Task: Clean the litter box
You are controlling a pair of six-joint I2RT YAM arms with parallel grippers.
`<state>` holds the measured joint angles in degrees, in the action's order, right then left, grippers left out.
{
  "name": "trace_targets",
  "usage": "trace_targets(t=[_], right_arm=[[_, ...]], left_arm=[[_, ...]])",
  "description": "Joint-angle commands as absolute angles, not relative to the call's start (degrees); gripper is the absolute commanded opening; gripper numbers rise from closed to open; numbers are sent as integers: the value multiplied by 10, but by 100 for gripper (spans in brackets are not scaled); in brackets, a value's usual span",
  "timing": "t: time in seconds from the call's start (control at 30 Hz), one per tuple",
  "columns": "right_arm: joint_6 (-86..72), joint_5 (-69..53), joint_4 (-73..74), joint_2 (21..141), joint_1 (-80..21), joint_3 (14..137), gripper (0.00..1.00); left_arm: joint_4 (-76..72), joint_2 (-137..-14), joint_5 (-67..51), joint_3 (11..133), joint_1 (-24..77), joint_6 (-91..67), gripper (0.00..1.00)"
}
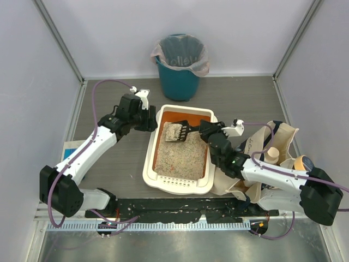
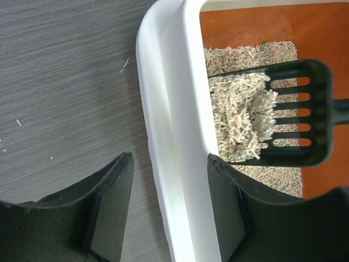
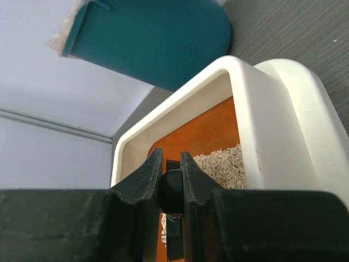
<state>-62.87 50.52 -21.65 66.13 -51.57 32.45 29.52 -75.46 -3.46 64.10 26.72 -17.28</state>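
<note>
The litter box (image 1: 148, 158) lies mid-table, cream-white with orange inner walls and beige litter. My left gripper (image 1: 151, 121) is open just outside its far left rim (image 2: 174, 109). Neither finger touches the inner wall, and a strip of table shows between one finger (image 2: 112, 207) and the rim. My right gripper (image 1: 203, 130) is shut on the black scoop's handle (image 3: 172, 191). The scoop (image 1: 182, 131) hangs over the far end of the box with a clump of litter (image 2: 242, 114) in its slotted blade (image 2: 305, 109).
A teal bin (image 1: 179, 71) with a plastic liner stands behind the box. A beige tote bag (image 1: 278, 147) holding bottles sits under my right arm. A blue-white card (image 1: 68, 148) lies at the left edge. Stray litter grains (image 1: 131, 173) dot the table by the box.
</note>
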Motion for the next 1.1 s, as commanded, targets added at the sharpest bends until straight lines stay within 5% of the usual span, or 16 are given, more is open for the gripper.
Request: trace_targets(t=[0.0, 1.07], right_arm=[[-643, 548, -225, 598, -514, 322, 1], [-754, 485, -174, 403, -471, 177, 1]], left_arm=[[279, -738, -27, 641, 265, -163, 60], [280, -743, -16, 635, 267, -161, 59]])
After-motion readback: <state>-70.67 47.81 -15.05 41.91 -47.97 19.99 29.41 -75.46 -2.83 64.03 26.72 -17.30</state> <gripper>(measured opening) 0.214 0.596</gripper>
